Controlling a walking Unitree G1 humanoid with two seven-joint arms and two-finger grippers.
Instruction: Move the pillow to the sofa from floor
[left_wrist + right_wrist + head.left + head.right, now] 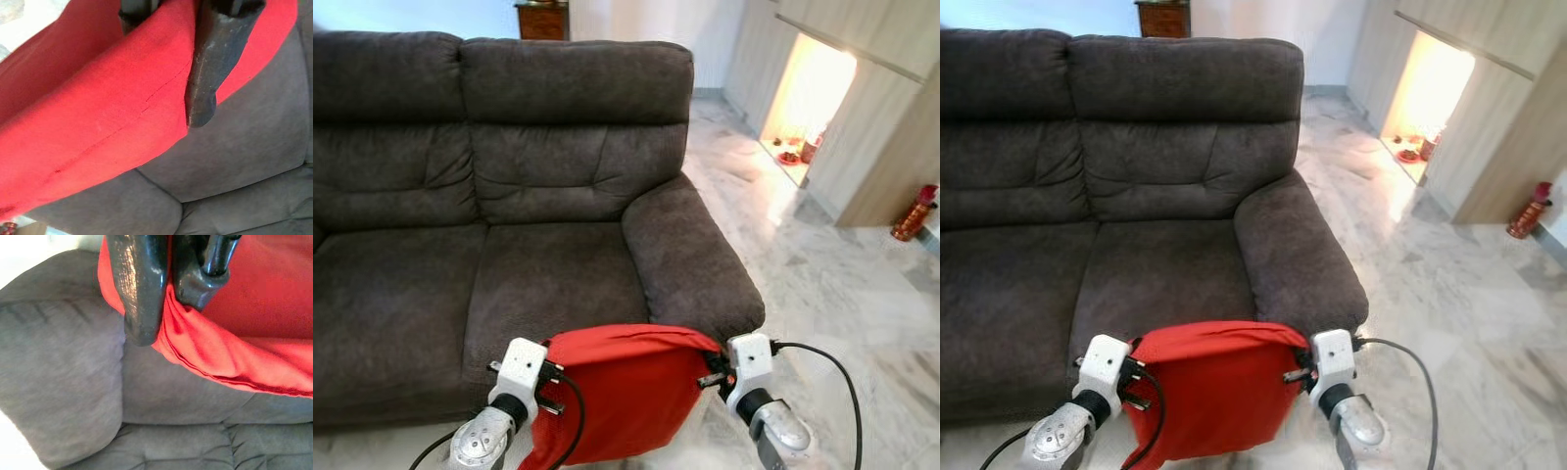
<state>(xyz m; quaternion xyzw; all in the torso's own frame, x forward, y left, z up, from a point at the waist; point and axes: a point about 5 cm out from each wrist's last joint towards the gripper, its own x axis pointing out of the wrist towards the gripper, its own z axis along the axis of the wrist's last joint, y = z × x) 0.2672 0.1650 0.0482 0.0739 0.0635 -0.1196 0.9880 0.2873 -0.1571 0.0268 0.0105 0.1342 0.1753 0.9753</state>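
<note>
Two pincers share the load here: the left pincer (548, 384) clamps one upper corner of the flat red fabric pillow (617, 392), and the right pincer (713, 370) clamps the opposite corner, each closed tight on the cloth. In the right wrist view, the black fingers (139, 293) bunch the red seam between them, which suggests a firm pinch on the edge rather than a hold on the stuffing. Held by both top corners, the pillow hangs upright and spread between the arms, clear of the pale marble floor (822, 284), just in front of the dark grey plush sofa (509, 196). Its top edge sits about level with the front of the right-hand seat cushion (558, 284), beside the padded armrest (690, 255). My judgement is that carrying forward and lowering it onto that cushion remains to be done.
</note>
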